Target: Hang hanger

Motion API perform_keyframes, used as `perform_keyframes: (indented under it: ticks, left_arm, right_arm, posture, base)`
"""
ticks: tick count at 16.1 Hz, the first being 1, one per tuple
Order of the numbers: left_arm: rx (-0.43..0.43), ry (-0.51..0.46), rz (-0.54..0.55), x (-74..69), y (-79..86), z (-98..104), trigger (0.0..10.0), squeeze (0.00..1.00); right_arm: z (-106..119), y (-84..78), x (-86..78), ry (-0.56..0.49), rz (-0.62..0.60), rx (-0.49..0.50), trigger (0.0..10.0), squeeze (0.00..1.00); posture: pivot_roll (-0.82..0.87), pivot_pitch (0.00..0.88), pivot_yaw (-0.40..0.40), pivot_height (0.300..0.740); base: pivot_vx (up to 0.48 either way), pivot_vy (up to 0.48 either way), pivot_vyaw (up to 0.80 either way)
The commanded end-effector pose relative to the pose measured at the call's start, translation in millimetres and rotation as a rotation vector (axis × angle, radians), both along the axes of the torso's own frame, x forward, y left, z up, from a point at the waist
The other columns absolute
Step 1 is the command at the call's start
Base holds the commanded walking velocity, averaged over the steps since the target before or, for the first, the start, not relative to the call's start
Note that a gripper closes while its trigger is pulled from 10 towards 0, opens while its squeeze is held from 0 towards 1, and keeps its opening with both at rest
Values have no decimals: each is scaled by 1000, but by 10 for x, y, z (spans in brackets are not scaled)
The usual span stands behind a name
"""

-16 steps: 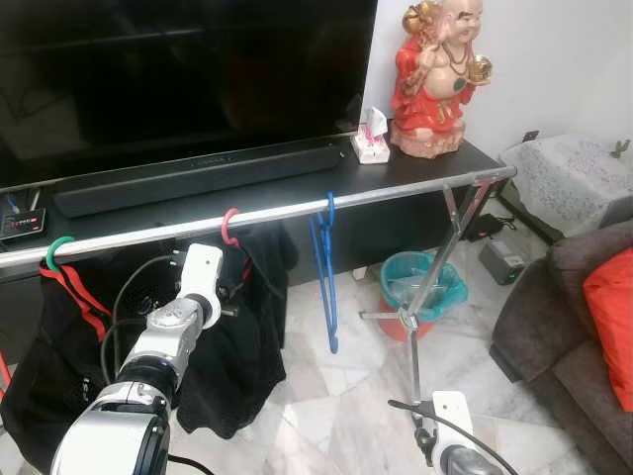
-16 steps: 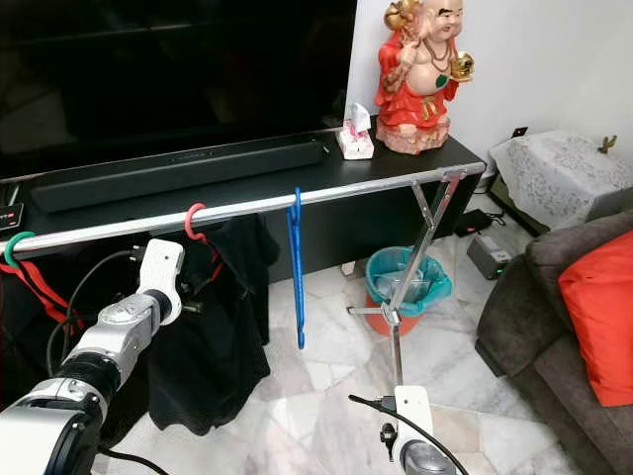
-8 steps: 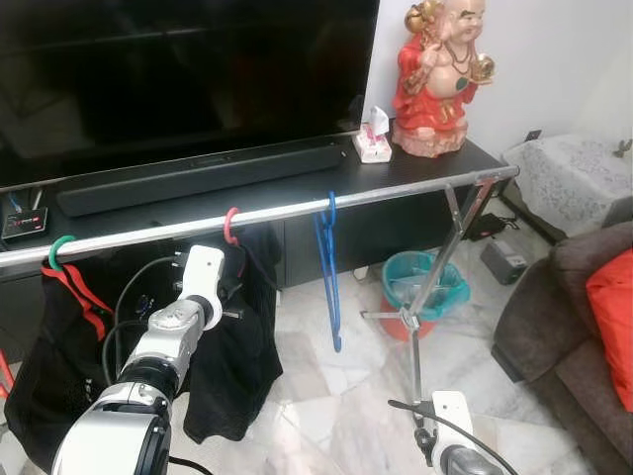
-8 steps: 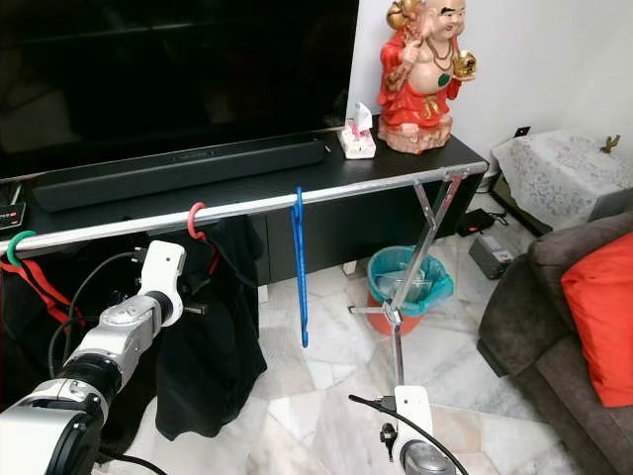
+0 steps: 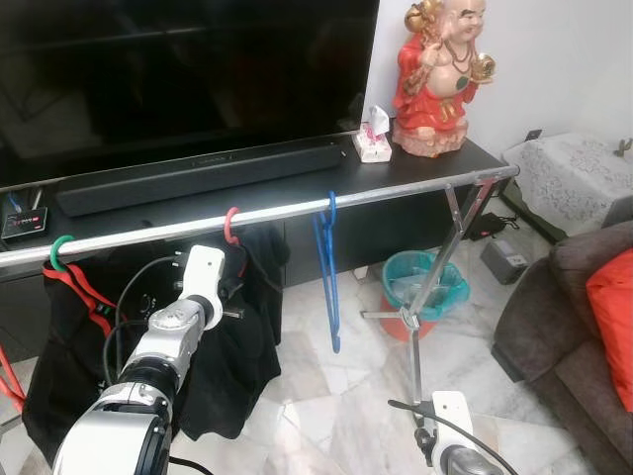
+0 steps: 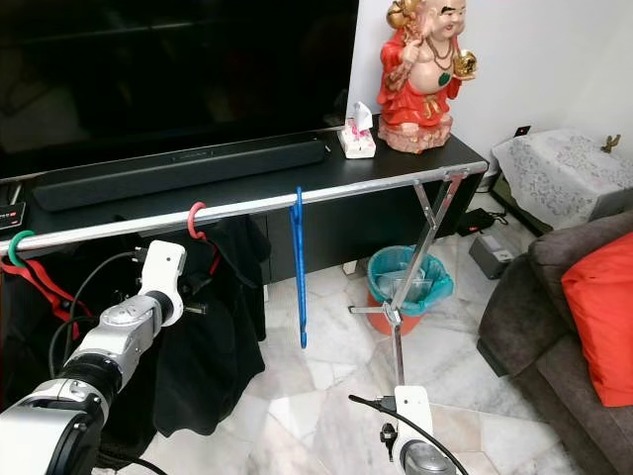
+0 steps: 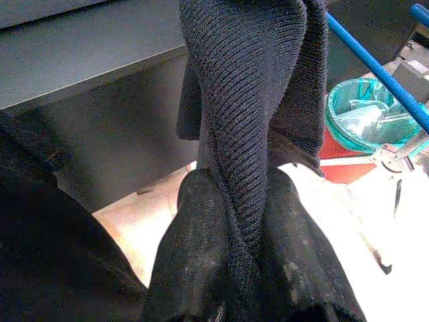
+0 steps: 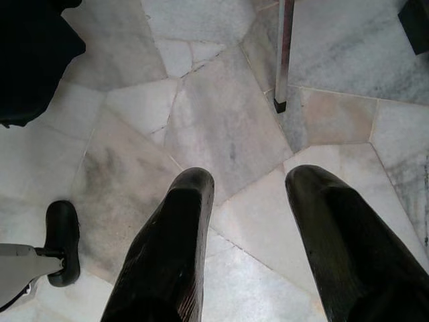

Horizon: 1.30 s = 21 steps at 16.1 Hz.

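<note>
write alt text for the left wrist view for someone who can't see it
The left gripper has its two black fingers pinched shut on a fold of dark ribbed knit garment hanging in front of a dark cabinet. Beyond are a blue hanger, a teal-lined bin and pale marble floor.

Head stereo pair looks fwd & down from behind both arms — both eyes share the rail [image 5: 297, 210], TV bench [image 5: 425, 163], bin [image 6: 408, 277] and floor. Left wrist cam sits very close on dark knit cloth [image 7: 248, 100], facing the bench, bin far behind. Right wrist cam points straight down at marble floor [image 8: 221, 127], near the rack leg [image 8: 284, 54].
</note>
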<state>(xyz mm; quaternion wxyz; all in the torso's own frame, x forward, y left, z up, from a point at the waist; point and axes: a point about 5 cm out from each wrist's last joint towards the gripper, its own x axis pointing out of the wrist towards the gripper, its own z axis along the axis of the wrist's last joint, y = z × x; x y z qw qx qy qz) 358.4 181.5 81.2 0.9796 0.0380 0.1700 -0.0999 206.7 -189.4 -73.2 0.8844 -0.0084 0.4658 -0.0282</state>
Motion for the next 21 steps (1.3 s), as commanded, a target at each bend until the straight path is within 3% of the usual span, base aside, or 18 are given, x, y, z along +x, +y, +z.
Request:
perform_keyframes:
  ticks: [1, 5, 9, 11, 16, 17, 19, 21]
  left_arm:
    - [1, -42, -5, 32, -23, 67, 0, 0]
    - [-20, -96, 10, 23, 14, 113, 0, 0]
    - [-105, -266, 12, -30, 34, 280, 0, 0]
    - [-114, -296, 11, -82, 49, 293, 10000, 0]
    - [-33, -311, -25, -489, 209, 104, 10000, 0]
    - [0, -280, -40, -676, 271, -31, 10000, 0]
    - [23, -219, -33, -891, 313, -209, 10000, 0]
    - [16, -199, 1, -971, 331, -306, 10000, 0]
  right_arm:
    - [-5, -22, -13, 4, -10, -1, 10000, 0]
    - [-2, -29, -10, 5, -7, -2, 10000, 0]
    - [3, -35, -2, 4, -3, -5, 10000, 0]
    - [4, -37, -2, 3, -3, -5, 10000, 0]
    - [-1, -34, -10, 6, -1, -4, 10000, 0]
    - [-1, -32, -11, 6, 1, -3, 10000, 0]
    - [-3, -33, -12, 8, 3, -4, 10000, 0]
    - [-2, -33, -13, 8, 3, -4, 10000, 0]
  posture:
    - [78, 0, -49, 740]
    - [82, 0, -54, 740]
    - [89, 0, -59, 740]
    - [89, 0, -59, 740]
    - [95, 0, -55, 740]
    - [97, 0, -55, 740]
    - [98, 0, -54, 740]
    - [101, 0, -55, 740]
  base:
    - [0, 0, 0]
    - [0, 0, 0]
    - [0, 0, 0]
    - [0, 0, 0]
    - [0, 0, 0]
    - [0, 0, 0]
    - [0, 0, 0]
    - [0, 0, 0]
